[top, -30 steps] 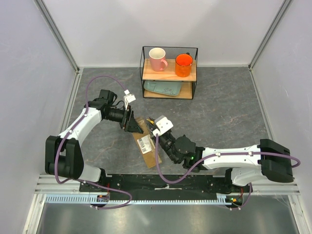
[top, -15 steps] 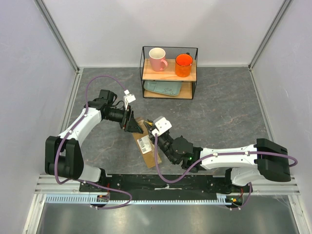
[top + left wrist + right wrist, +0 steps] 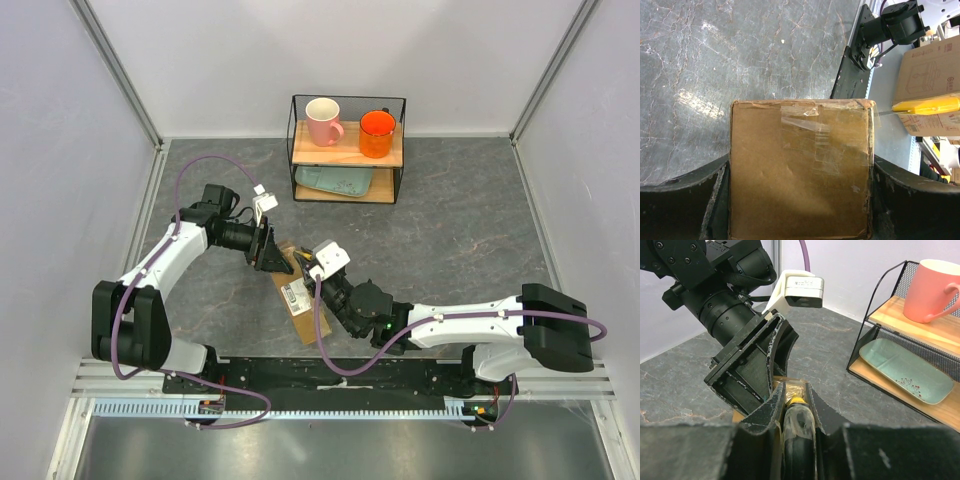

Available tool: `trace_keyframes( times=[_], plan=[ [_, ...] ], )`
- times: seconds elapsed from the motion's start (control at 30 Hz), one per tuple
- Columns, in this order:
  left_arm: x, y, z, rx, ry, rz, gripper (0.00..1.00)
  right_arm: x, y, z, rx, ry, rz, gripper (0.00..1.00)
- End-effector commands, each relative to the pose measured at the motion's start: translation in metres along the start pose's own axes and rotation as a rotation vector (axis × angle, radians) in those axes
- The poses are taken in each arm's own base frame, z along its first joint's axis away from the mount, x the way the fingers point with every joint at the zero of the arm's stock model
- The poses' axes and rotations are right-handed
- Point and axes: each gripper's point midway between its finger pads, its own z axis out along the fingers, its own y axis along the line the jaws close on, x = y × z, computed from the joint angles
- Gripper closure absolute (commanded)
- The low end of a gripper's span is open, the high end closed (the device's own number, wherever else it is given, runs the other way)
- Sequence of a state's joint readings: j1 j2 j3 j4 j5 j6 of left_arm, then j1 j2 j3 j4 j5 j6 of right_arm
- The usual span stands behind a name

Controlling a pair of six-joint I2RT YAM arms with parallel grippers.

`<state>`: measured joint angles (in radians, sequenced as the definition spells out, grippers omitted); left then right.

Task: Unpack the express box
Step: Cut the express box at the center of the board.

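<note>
The express box is held up off the grey marbled tabletop [image 3: 460,220], near the middle in front of the arms' bases, with clear tape [image 3: 812,135] across its top. The left gripper [image 3: 270,250] clamps the box's far end, one finger against each side. The right gripper [image 3: 796,399] is clenched on a yellow knife [image 3: 927,105], whose blade seems to touch the box's edge near a corner, though the contact is hard to make out. Behind stands a wire shelf [image 3: 350,157] holding a pink mug [image 3: 323,121], an orange mug [image 3: 377,134] and a green tray [image 3: 335,182].
</note>
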<state>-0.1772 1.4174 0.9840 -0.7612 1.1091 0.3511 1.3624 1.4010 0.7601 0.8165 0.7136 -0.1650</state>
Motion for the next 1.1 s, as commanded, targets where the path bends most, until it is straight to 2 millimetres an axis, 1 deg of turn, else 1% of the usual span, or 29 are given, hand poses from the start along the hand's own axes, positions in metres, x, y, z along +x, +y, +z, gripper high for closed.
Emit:
trace_keyframes(
  times=[0.0, 0.3, 0.47, 0.6, 0.73, 1.07],
  plan=[
    [-0.002, 0.007, -0.002, -0.051, 0.000, 0.083, 0.75, -0.010, -0.005, -0.002, 0.019, -0.030, 0.016, 1.00],
    [-0.004, 0.006, -0.002, -0.048, -0.005, 0.086, 0.76, -0.019, -0.009, -0.005, 0.020, -0.043, 0.016, 1.00],
    [-0.004, 0.007, -0.002, -0.050, -0.003, 0.079, 0.76, -0.029, -0.010, -0.007, 0.010, -0.058, 0.033, 1.00],
    [-0.005, 0.005, -0.003, -0.043, -0.007, 0.079, 0.76, -0.027, -0.009, -0.006, 0.008, -0.052, 0.032, 1.00],
    [-0.005, 0.004, -0.003, -0.040, -0.009, 0.081, 0.76, -0.020, -0.006, -0.004, 0.007, -0.039, 0.026, 1.00],
    [-0.007, -0.001, -0.004, -0.030, -0.016, 0.092, 0.76, -0.016, -0.004, 0.000, 0.012, -0.034, 0.016, 1.00]
  ],
)
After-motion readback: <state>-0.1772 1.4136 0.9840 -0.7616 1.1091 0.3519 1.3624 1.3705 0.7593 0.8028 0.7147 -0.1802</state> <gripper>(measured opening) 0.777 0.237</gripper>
